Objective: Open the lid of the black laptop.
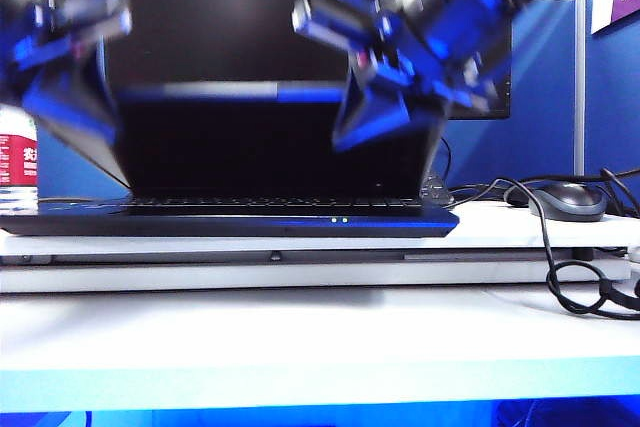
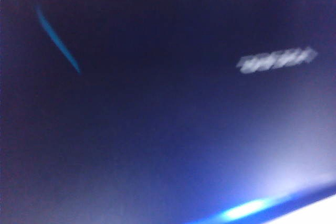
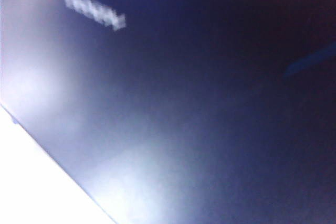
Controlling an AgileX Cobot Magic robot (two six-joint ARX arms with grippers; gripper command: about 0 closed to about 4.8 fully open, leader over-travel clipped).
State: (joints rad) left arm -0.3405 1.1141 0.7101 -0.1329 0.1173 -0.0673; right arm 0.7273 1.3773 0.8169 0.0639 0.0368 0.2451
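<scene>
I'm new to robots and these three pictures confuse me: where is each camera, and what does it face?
Exterior view: low at the table's front edge, facing the open laptop; left gripper and right gripper show at its lid's top corners.
Left wrist view: close against the lid's dark back; no robot parts visible.
Right wrist view: likewise the lid's back; no robot parts visible.
Shared: the same blurred white logo.

A white table (image 1: 300,347) stands before blue partition walls (image 1: 545,87); a big dark monitor (image 1: 230,17) sits behind, under blue-tinted light.
</scene>
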